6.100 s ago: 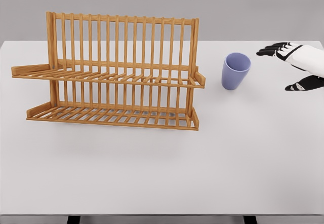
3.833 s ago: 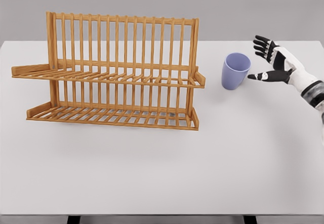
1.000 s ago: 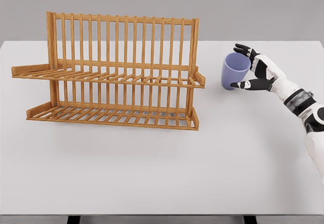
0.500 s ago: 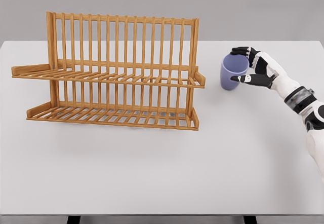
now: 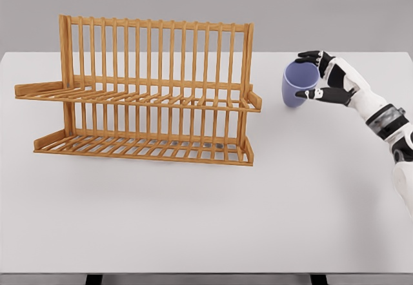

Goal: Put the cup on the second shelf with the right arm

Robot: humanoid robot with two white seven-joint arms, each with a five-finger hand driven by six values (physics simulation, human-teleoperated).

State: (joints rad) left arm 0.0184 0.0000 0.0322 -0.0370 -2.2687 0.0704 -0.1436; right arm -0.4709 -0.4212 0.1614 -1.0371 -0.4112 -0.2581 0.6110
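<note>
Fingers of your right hand curl around the purple cup, holding it tipped a little. You see it over the white tabletop, right of the wooden rack.

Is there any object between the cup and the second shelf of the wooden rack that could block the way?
Nothing visible does. The right hand has its fingers around the purple cup, just right of the wooden rack. Only bare white table lies between them. The upper shelf holds nothing; its raised right end rail faces the cup and must be cleared.
</note>
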